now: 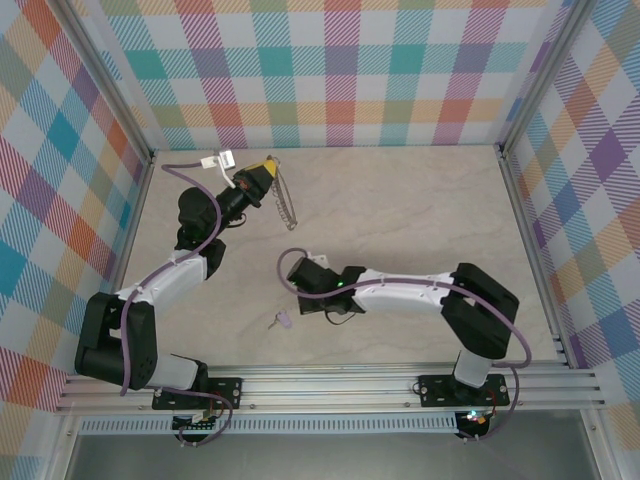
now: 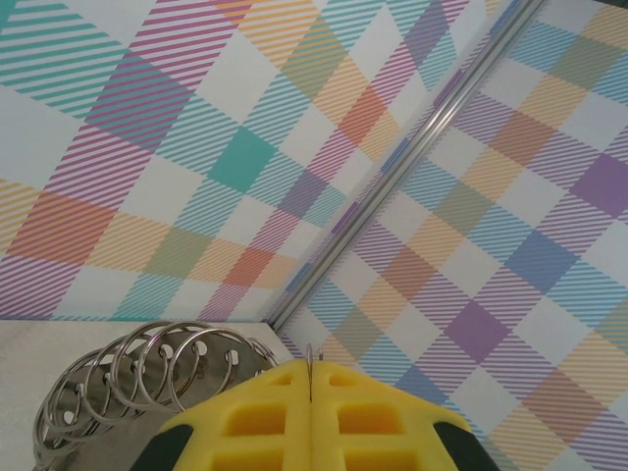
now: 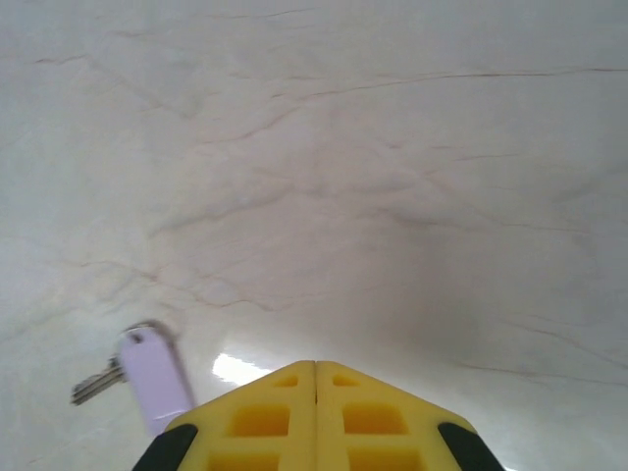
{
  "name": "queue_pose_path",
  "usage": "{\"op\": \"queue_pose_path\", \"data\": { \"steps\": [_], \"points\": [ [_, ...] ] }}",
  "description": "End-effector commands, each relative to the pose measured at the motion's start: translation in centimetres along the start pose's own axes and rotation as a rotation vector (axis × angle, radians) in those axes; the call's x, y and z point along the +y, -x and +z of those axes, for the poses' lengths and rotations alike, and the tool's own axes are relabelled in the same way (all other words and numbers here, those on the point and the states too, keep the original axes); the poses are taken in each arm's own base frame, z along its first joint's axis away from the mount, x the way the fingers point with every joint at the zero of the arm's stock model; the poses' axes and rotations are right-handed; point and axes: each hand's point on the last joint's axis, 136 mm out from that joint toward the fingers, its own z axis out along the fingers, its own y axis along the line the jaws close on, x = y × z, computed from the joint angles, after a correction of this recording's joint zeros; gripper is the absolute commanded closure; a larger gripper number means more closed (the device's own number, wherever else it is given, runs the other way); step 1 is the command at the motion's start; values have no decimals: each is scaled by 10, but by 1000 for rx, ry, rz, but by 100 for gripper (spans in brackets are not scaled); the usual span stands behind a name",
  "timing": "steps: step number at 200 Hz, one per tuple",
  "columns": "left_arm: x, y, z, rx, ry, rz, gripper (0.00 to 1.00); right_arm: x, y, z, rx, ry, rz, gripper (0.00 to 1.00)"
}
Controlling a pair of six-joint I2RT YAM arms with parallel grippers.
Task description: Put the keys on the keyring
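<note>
**Left end effector [image 2: 310,365] grips the keyring [image 2: 147,373]; key [image 1: 283,320] lies loose**

The left pads are pressed together on the hoop's thin rim. The hoop hangs edge-on, slanting toward the near right. The lilac key lies flat on the surface [image 1: 420,210], its shaft pointing left, just beside the right end effector [image 3: 315,367] — clamped together, empty.

Pale marbled desk [image 1: 400,210], cream with faint brownish veins running across it. Down towards the near edge, left of centre, one tiny key [image 1: 281,320] lies flat on the surface, lilac head, short silvery shaft, a soft glare patch just beside it.
</note>
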Motion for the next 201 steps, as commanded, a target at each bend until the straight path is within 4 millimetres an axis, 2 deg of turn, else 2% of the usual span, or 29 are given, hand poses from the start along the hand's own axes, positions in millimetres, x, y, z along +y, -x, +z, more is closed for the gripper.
{"op": "queue_pose_path", "data": {
  "steps": [1, 8, 16, 67, 95, 123, 201],
  "points": [
    [-11, 19, -2, -56, -55, 32, 100, 6, -1, -1, 2, 67, 12, 93],
    [-11, 19, -2, -57, -56, 30, 100, 12, -1, -1, 3, 95, -1, 83],
    [-11, 19, -1, -56, -57, 29, 100, 19, -1, 1, 9, 128, -21, 77],
    [-10, 17, -1, -47, -57, 27, 100, 68, -6, 15, 55, 338, -227, 54],
    [-10, 17, -1, -47, -56, 29, 100, 82, -13, 22, 83, 403, -337, 51],
    [-10, 16, 0, -44, -57, 29, 100, 85, -18, 29, 100, 415, -412, 50],
    [-9, 16, 0, -41, -54, 33, 100, 92, -30, 47, 155, 448, -459, 50]
  ]
}}
